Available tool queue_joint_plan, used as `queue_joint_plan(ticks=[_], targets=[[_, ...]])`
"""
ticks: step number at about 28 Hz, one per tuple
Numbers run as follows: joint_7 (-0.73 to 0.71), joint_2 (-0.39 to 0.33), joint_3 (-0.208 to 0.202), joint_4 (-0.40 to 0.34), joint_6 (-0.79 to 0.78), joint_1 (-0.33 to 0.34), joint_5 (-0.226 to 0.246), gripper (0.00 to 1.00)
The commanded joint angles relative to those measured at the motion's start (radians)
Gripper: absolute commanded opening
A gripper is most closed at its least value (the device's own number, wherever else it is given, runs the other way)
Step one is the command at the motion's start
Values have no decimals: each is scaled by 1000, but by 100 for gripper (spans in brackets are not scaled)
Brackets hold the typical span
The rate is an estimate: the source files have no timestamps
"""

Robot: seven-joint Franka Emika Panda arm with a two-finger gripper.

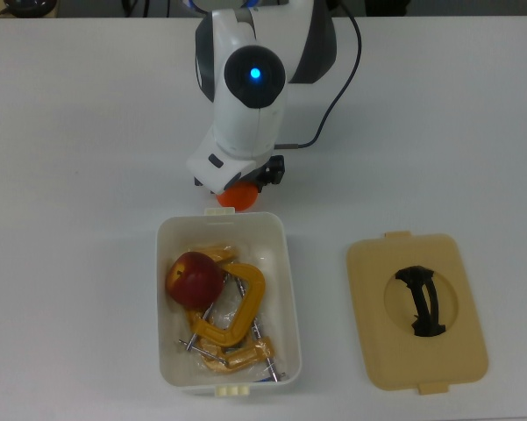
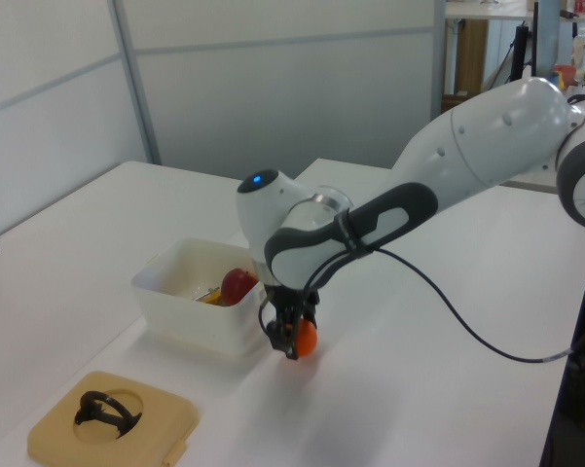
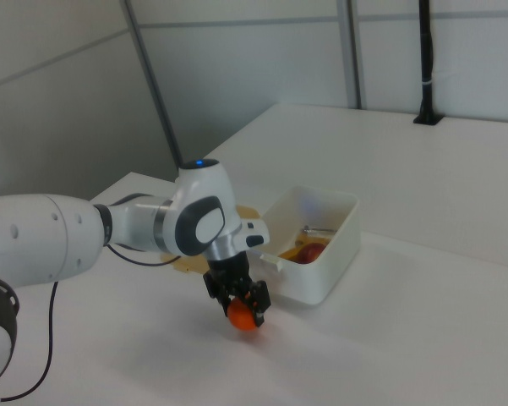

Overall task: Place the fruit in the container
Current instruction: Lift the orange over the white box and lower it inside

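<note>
Down on the white table (image 1: 79, 132), the gripper (image 2: 291, 338) sits around the orange (image 2: 306, 337), its black fingers on either side of the fruit and closed against it. Whether the orange rests on the table or is just off it cannot be told. From the top view most of the orange (image 1: 237, 196) is hidden under the arm's white wrist housing, so only a crescent of it shows, just beyond the short end of the container (image 1: 285, 263). The right view shows the orange (image 3: 243, 316) low at the fingertips, near the tub's end wall (image 3: 317, 271) but outside it.

Inside the container lies the apple (image 1: 193, 278), dark red with a yellow patch, against the wall on the top view's left. Beside it and partly under it lie yellow-orange C-clamps (image 1: 237, 311), tangled so that their number is hard to make out. In the left view only the top of the apple (image 2: 238, 285) clears the rim, and in the right view it is a small red patch.

To the top view's right of the container, apart from it, the tan lid (image 1: 416, 309) lies flat with its black handle (image 1: 421, 300) up. In the right view the arm hides part of it.
</note>
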Motion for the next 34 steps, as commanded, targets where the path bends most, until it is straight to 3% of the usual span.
queue_joint_plan(ticks=[1,4,9,13,16,28,29,30,31,34], targets=[[20,-101,-14,32,-40,10,-15,23],[15,-98,-14,127,-98,8,-37,24],[16,-99,-15,196,-98,8,-49,25],[21,-79,-11,230,-52,10,-118,26],[29,-55,-9,238,124,10,-149,26],[156,100,-15,229,641,0,-137,30],[173,109,-14,224,661,0,-138,36],[190,115,-14,221,675,0,-138,53],[228,119,-14,221,681,0,-137,100],[270,114,-14,220,678,0,-138,100]])
